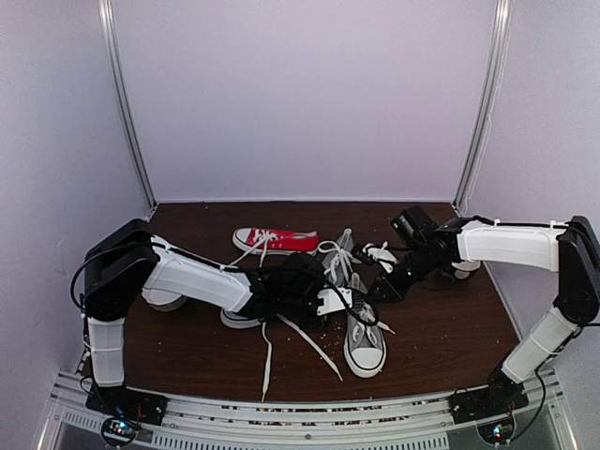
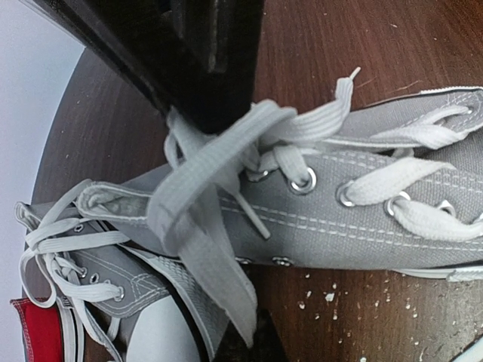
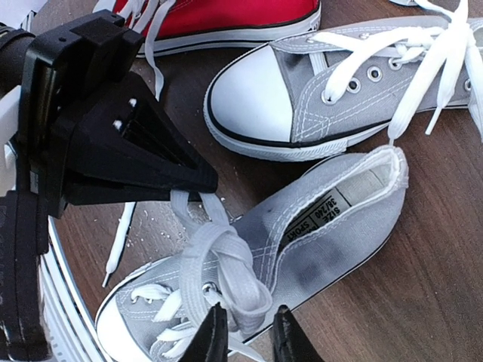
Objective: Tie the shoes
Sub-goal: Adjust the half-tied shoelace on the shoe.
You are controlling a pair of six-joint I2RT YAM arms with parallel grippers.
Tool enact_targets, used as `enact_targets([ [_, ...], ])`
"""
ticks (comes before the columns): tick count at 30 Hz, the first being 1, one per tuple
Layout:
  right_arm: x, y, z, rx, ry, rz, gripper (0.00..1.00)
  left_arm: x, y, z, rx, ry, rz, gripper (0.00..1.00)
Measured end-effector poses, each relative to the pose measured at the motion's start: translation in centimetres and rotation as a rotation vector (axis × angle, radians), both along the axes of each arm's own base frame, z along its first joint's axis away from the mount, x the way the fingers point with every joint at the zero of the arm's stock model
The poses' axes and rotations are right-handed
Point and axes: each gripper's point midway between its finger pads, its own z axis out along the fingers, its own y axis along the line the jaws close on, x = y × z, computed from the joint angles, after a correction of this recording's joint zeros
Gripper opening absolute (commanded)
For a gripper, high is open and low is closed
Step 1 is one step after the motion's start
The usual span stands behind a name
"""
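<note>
Top external view shows several shoes on the dark wood-grain table [image 1: 441, 347], grey and red, with two arms reaching in from the near corners. They are canvas low-tops with white rubber soles and flat woven white laces, and the grey pair has rounded white toe caps. The near grey shoe [image 1: 365, 342] sits around the table's middle, a little toward the right edge, its long axis running far to near and its toe aimed at the near edge. The second grey shoe [image 1: 337, 261] lies just behind it. In the right wrist view its toe cap sits just beside a red sneaker's sole, which lies under the left arm. Two loose lace ends [image 1: 267, 361] trail toward the near edge. The left gripper [image 3: 204, 185], black and wedge-shaped, is clamped on a lace loop [image 3: 219, 260] rising from the near shoe's top eyelets. The right gripper [image 3: 245, 335] stands with its jaws slightly parted at the loop's lower end, pinching nothing that can be seen. Small round metal eyelets [image 2: 306, 181] line the canvas, and pale specks [image 2: 324, 296] dot the wood beside the sole.
</note>
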Motion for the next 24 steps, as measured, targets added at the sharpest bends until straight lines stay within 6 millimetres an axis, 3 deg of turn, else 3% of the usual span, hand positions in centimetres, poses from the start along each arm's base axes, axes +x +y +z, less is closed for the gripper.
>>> enact_targets([
  [5,0.0,0.0,-0.2,-0.002,0.002,0.007,0.01,0.3,-0.2,0.5,-0.018,-0.014,0.012,0.0],
  [16,-0.5,0.3,-1.3,-0.001,0.046,0.028,0.0,1.9,-1.0,4.6,-0.121,-0.098,0.061,0.0],
  [22,-0.7,0.5,-1.4,0.007,0.051,0.042,0.0,3.2,-1.9,5.6,-0.137,-0.128,0.084,0.13],
  [24,-0.6,0.4,-1.5,0.007,0.055,0.042,0.0,3.9,-2.1,5.5,-0.132,-0.137,0.105,0.25],
])
